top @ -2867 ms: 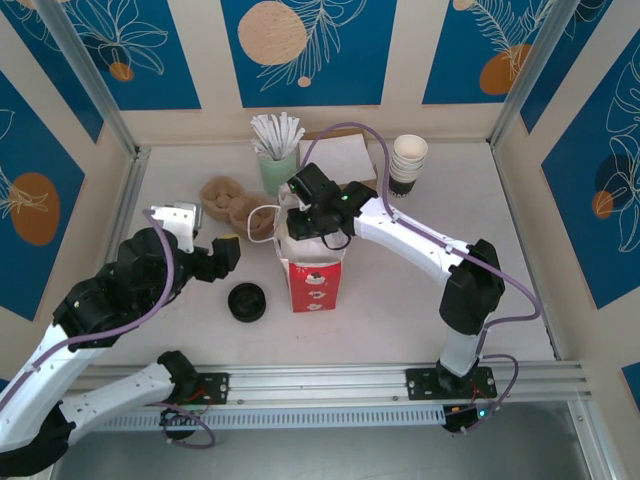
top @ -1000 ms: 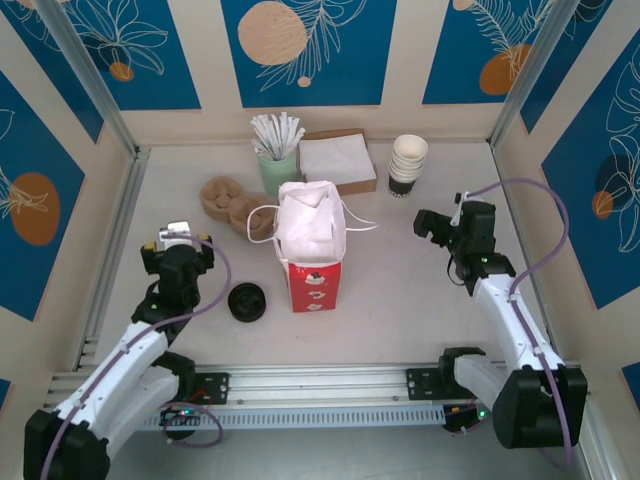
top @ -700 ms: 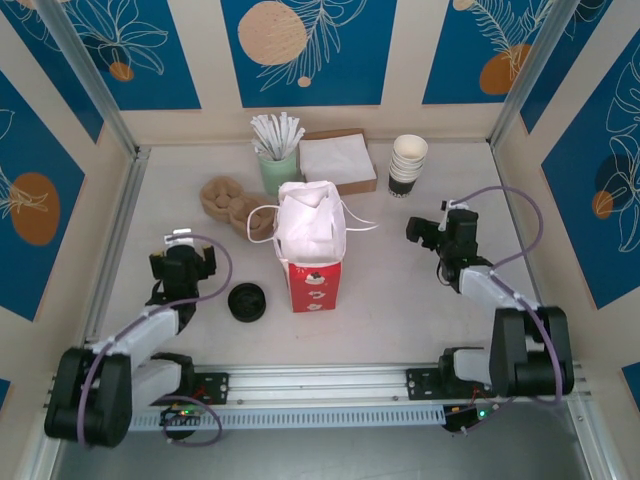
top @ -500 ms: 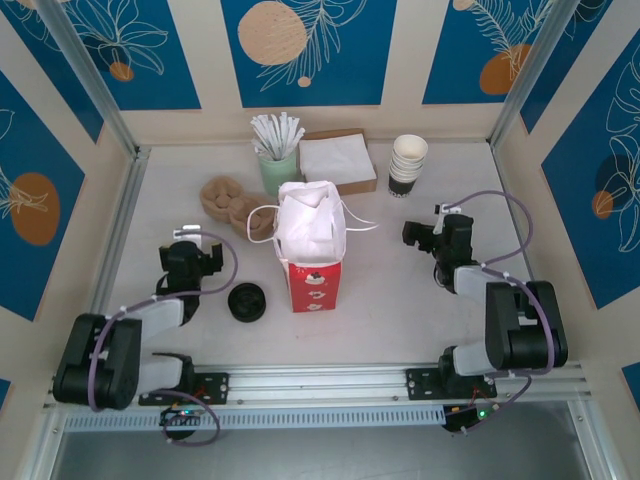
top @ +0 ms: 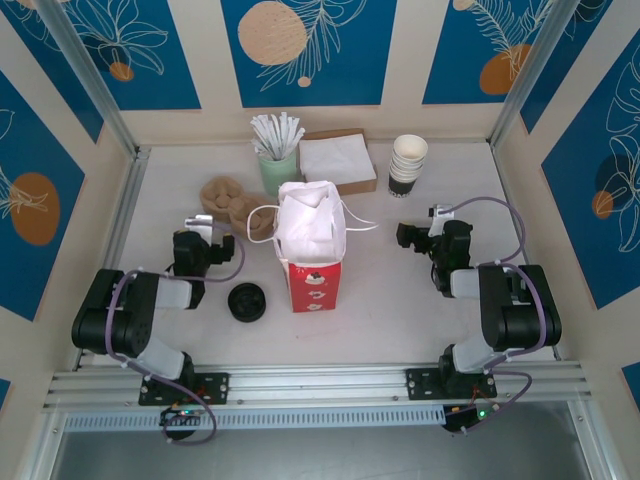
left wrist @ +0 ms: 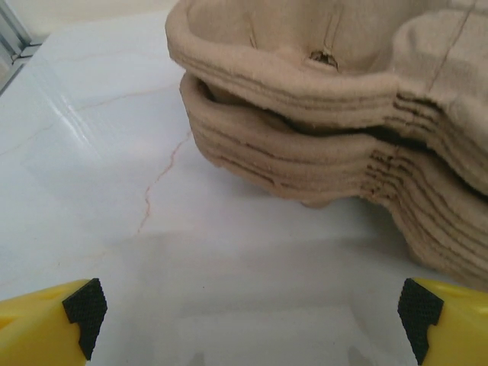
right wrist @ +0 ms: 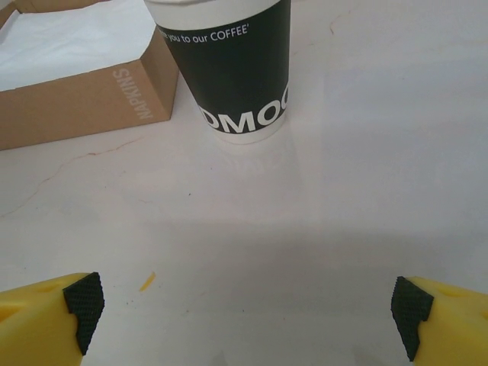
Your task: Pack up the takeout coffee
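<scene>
Where the takeout coffee sat could not be told, nor how it looked. The red-and-white paper bag (top: 312,268) stood upright at the middle of the counter (top: 400,310) with its mouth open toward the overhead camera. Inside it were only white folds and shadow (too dim to make out any contents). Its cord handles drooped to either side.

Left of the bag's foot lay a low black round disc (top: 247,301), flat on the counter and apart from the bag. Behind the bag, a pale green cup (top: 278,172) held a bunch of white sticks (top: 276,132). Just beside it, a shallow brown napkin box (top: 338,160) (right wrist: 76,99) held white napkins (right wrist: 69,38). A stack of white paper cups (top: 408,163) (right wrist: 236,69) stood to the right of the box, the bottom cup banded in black with white lettering. A nested stack of brown pulp cup carriers (top: 228,203) (left wrist: 343,114) lay to the left of the bag.

The left claw (top: 203,243) (left wrist: 248,305) rested low, facing the carriers, its yellow fingers spread wide with bare counter between them. The right claw (top: 420,237) (right wrist: 248,305) faced the cup stack, likewise spread wide and holding nothing.
</scene>
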Tool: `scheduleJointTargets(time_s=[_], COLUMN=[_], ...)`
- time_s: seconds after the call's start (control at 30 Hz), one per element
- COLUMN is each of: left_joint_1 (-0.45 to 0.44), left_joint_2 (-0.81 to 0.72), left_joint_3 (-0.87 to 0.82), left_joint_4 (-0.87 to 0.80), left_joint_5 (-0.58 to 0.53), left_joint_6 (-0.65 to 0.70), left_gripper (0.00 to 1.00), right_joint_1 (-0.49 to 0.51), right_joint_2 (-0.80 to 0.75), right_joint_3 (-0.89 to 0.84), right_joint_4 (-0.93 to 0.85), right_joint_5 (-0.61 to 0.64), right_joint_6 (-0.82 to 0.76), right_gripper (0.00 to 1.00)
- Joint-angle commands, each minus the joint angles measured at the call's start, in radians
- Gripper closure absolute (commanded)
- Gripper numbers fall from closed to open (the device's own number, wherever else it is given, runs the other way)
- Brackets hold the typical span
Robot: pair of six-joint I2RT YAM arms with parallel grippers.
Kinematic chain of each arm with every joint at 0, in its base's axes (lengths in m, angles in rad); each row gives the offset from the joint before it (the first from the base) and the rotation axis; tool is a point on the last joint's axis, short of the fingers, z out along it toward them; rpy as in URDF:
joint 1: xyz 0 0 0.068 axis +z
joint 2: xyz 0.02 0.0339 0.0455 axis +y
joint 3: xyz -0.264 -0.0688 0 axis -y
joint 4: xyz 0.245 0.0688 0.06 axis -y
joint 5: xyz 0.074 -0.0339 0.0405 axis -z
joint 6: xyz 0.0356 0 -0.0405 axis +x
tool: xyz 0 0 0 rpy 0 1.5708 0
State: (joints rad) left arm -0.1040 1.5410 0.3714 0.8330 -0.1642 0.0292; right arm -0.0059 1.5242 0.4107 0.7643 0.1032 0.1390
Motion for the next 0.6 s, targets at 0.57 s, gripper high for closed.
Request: scheduleJointTargets(time_s=[0.57], left_joint_1=[0.018], left_joint_2=[-0.005], left_joint_3=[0.017], left_joint_4=[0.026], left_joint_5=[0.022], left_joint_6=[0.0], left_gripper=[0.01], right_joint_1=[0.006], right_joint_2=[0.001], right_joint_3=[-0.002], right_joint_4=[0.061], right_joint_5=[-0.011], right_joint_6=[-0.031], right_gripper=[0.01])
